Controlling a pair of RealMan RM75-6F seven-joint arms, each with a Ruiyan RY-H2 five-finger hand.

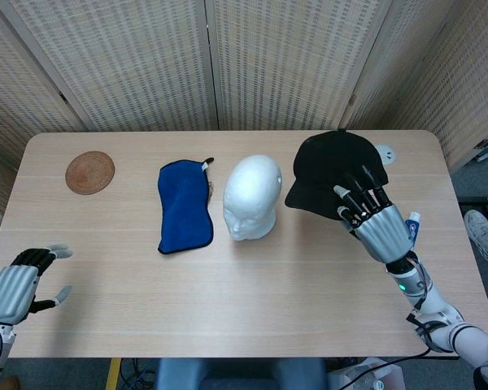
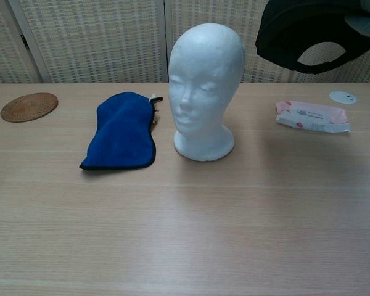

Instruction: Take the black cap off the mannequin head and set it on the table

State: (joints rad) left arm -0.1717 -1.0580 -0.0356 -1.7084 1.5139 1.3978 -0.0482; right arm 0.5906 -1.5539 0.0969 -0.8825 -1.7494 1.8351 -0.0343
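Tabletop; black cap aloft, dome-up.
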